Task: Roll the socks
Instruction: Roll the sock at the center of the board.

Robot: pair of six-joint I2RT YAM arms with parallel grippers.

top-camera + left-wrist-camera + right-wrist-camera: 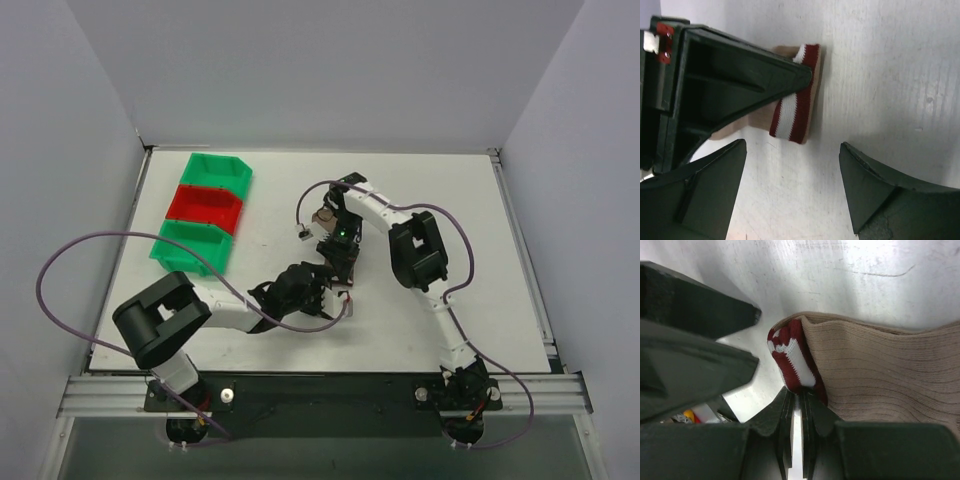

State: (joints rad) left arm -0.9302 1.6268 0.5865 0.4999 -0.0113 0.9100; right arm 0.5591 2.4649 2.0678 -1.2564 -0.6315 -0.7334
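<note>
The sock is tan ribbed knit with a dark red cuff carrying white stripes, and it lies on the white table near the middle. My right gripper is shut, pinching the edge of the cuff. In the top view the right gripper points down over the sock, hiding most of it. My left gripper is open just short of the cuff, with bare table between its fingers. It holds nothing. The left gripper sits right beside the right one.
Three small bins stand in a row at the back left: green, red, green. The right arm's elbow rises to the right of the sock. A purple cable loops over the left side.
</note>
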